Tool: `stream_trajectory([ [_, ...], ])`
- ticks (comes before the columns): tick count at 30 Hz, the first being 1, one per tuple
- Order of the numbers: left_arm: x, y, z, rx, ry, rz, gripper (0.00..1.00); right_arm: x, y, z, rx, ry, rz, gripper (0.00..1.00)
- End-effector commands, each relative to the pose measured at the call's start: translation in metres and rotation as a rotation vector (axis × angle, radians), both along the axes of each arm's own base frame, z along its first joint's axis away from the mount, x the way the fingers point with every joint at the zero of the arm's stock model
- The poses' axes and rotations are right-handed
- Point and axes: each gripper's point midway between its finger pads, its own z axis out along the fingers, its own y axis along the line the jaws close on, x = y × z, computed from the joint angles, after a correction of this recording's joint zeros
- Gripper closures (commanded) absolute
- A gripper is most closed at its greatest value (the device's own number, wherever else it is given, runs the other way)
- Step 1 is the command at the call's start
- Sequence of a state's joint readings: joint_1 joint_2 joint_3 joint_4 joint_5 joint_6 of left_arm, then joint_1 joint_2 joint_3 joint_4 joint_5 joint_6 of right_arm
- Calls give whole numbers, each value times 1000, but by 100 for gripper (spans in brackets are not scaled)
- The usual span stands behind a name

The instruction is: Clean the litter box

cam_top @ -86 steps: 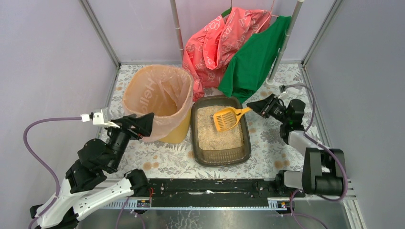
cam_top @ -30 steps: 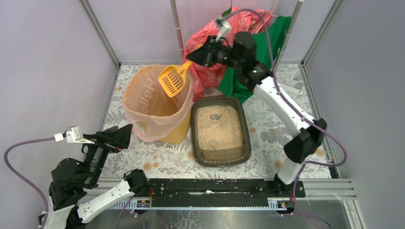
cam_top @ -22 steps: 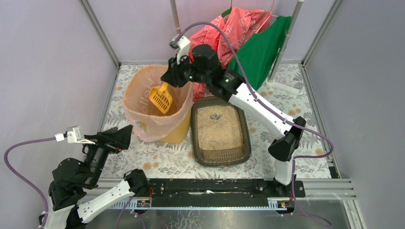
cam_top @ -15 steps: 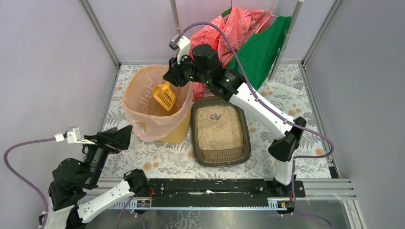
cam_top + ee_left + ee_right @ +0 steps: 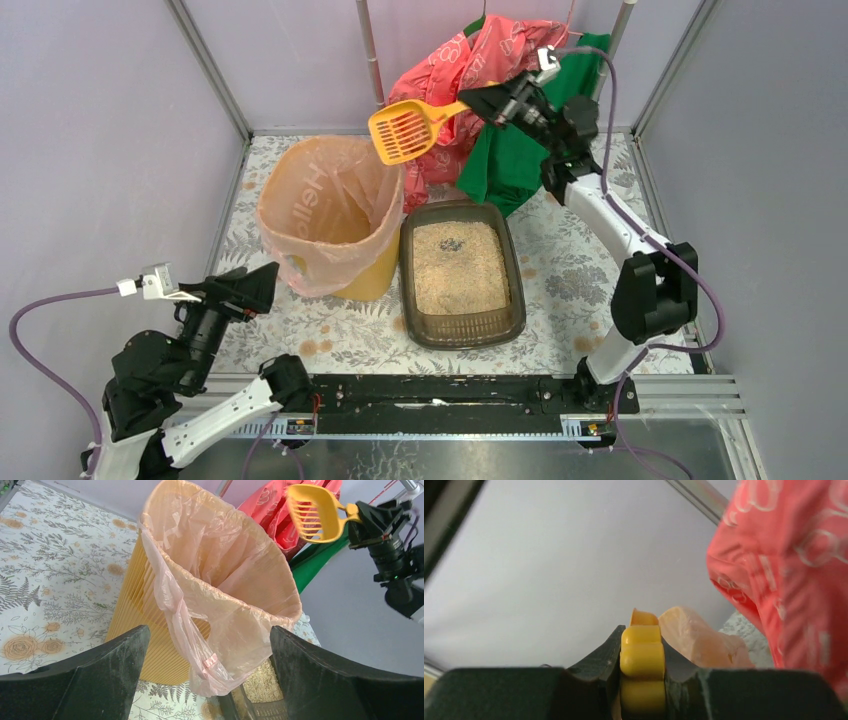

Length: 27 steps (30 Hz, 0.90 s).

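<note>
Right end effector [image 5: 478,102] clamps yellow scoop [image 5: 402,132] by its handle, high behind lined bin [image 5: 370,280]; left end effector [image 5: 262,278] gapes, released. Litter box [image 5: 462,335] holds beige granules [image 5: 460,280], dark patch [image 5: 452,243] at far end.

Scoop [image 5: 405,132], 12 o'clock: orange-yellow. Bin [image 5: 373,282], 10 o'clock: yellow, ribbed; liner [image 5: 318,205] translucent peach. Litter box [image 5: 463,334], centre: dark grey-brown; granules [image 5: 460,272] beige. At 1 o'clock: coral cloth [image 5: 455,75], pale print; green cloth [image 5: 525,135], plain. Table cover [image 5: 575,280]: white, grey ferns, tan roses.

Bin [image 5: 372,282] left of litter box [image 5: 462,331] (just beside); scoop [image 5: 402,131] high behind both.
</note>
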<state>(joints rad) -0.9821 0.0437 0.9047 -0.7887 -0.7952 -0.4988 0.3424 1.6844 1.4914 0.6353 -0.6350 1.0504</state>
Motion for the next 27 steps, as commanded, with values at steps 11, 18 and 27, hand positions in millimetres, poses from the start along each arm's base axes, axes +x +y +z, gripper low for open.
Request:
stream_trajectory([
  [11,20,-35,-2,82,30,-23,1,-100,-103,-80,-108,54,-154,100],
  [18,32,-52,4,81,15,-24,1,-117,-127,-137,-365,93,-290,100],
  [27,37,-61,20,65,-5,-30,1,-102,-123,-194,-604,122,-370,100],
])
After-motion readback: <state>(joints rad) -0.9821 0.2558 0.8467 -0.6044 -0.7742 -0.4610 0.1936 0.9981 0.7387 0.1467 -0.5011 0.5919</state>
